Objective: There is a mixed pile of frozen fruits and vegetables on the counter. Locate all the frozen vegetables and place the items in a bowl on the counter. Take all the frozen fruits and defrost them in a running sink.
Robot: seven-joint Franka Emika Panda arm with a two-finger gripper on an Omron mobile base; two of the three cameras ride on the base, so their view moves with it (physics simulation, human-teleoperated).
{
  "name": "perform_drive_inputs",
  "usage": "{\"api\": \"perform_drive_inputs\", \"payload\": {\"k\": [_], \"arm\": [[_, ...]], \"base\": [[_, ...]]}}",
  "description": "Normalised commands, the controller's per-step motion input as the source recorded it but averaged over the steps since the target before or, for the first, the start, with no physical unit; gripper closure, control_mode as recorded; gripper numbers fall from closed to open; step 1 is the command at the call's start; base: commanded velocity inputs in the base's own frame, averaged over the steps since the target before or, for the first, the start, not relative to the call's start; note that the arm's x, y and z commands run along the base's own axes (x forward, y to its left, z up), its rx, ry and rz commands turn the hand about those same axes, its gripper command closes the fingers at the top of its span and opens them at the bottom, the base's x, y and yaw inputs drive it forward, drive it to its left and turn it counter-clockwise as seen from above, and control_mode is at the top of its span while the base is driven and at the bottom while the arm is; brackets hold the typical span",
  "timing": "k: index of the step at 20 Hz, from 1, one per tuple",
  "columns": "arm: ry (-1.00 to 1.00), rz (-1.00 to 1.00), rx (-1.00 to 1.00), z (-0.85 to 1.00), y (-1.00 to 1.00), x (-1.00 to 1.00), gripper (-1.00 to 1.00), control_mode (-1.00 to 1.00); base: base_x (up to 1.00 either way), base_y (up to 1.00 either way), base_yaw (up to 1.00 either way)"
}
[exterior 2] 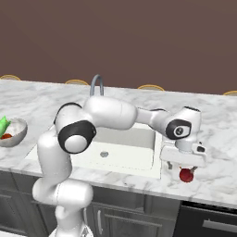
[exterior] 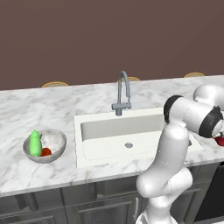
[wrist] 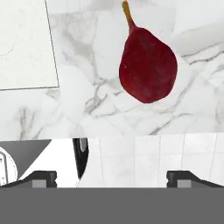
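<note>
We stand at the marble worktop (exterior: 26, 113), our white arm reaching out to the right of the white sink (exterior: 131, 135), past its rim. Our fingers (exterior 2: 184, 165) are spread wide and hold nothing; they hang just above a dark red fruit (wrist: 148, 70) that lies on the worktop to the right of the sink. In the hand view the fruit is pear-shaped, plump at one end and narrowing to a short orange-brown stem, and it lies flat on the veined stone, apart from the sink's rim, whose corner shows at the upper left of that view. From the right base view the same fruit (exterior 2: 186, 175) peeks out directly beneath our hand; from the left base view only a sliver of it (exterior: 220, 141) shows behind our elbow.

On the far side of the sink, well apart from the hand, sits the grey bowl (exterior: 56, 151) on the worktop. Inside it rest the bright green pointed vegetable (exterior: 35, 143), standing upright, and the small red-orange round one (exterior: 45, 152) touching its base. The grey gooseneck faucet (exterior: 123, 92) rises behind the sink. No water is running.
</note>
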Motion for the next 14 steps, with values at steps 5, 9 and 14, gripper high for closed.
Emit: {"api": "perform_drive_inputs", "payload": {"k": [5,9,14], "arm": [[-0.06,0.13,0.02,-0.14,-0.37,0.47,-1.00,-1.00],[-0.02,0.09,0.00,-0.24,-0.56,0.31,-1.00,-1.00],[0.00,0.01,-0.04,-0.35,-0.04,0.08,-1.00,-1.00]], "base": [[0.00,0.00,0.00],[0.00,0.00,0.00],[0.00,0.00,0.00]]}}
